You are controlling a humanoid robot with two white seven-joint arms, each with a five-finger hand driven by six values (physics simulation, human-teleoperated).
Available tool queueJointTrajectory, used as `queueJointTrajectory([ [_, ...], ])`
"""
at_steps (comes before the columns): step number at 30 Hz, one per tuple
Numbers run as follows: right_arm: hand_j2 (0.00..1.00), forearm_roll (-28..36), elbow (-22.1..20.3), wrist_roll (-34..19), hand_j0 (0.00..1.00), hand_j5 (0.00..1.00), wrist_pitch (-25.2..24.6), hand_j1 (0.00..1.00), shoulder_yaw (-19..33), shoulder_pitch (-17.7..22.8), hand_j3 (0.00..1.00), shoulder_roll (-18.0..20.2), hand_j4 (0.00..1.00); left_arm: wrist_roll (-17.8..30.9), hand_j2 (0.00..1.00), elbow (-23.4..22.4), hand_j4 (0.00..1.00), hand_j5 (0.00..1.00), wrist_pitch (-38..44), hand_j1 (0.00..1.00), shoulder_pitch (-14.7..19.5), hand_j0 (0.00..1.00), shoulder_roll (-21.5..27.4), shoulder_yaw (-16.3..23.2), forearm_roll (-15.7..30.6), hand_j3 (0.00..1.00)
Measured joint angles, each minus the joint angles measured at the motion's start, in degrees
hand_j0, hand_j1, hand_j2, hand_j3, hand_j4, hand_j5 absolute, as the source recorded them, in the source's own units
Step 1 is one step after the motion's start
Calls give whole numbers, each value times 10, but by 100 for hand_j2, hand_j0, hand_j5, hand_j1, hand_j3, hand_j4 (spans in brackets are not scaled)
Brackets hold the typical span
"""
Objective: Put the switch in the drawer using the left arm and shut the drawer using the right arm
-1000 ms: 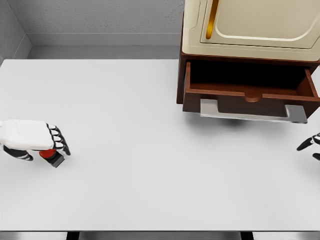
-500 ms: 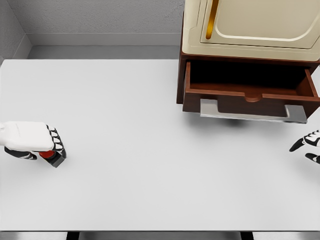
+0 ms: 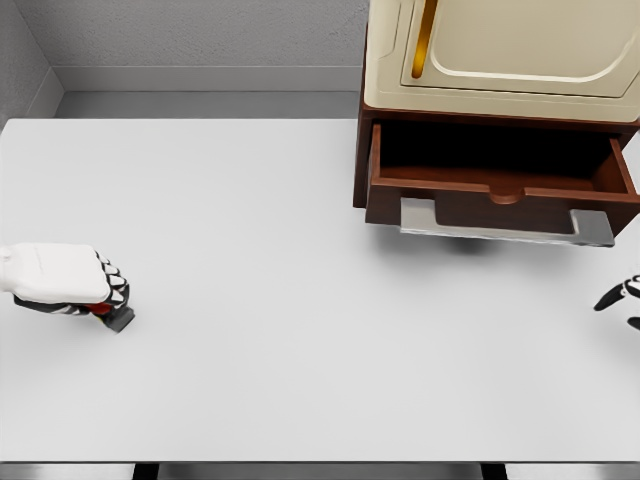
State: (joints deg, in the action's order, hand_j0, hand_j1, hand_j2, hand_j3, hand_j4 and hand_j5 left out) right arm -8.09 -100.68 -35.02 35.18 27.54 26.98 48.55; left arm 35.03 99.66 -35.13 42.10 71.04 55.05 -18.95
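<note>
The switch (image 3: 116, 318), a small grey block with a red button, lies on the white table (image 3: 300, 300) at the far left. My left hand (image 3: 98, 290) covers it from above, its fingers curled down around it, so only a grey corner and a bit of red show. The brown drawer (image 3: 497, 187) stands pulled open at the upper right, its dark inside showing nothing, with a grey handle (image 3: 505, 226) along its front. My right hand (image 3: 624, 297) shows only as a few spread fingertips at the right edge, below the drawer and apart from it.
The drawer belongs to a cabinet with a cream top (image 3: 500, 55) and a gold strip, standing on the table's back right. A grey wall (image 3: 200, 40) runs behind the table.
The left hand's fingers have curled tighter over the switch, hiding more of it, and the hand sits slightly further right. The right hand came in a little, then drew back toward the right edge.
</note>
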Motion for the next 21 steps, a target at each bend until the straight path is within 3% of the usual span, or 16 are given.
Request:
queueJointTrajectory([
  [9,60,4,0,0,60,60,0,60,-4,6,60,2,60,1,35,3,35,35,-1,35,30,35,-19,-1,0,35],
  [15,60,21,0,0,60,60,0,60,-4,7,60,9,60,0,35,11,35,35,0,35,71,35,-65,-2,3,35],
  [21,60,25,0,0,60,60,0,60,-2,6,60,10,60,0,35,13,35,35,0,35,80,35,-96,-6,7,35],
])
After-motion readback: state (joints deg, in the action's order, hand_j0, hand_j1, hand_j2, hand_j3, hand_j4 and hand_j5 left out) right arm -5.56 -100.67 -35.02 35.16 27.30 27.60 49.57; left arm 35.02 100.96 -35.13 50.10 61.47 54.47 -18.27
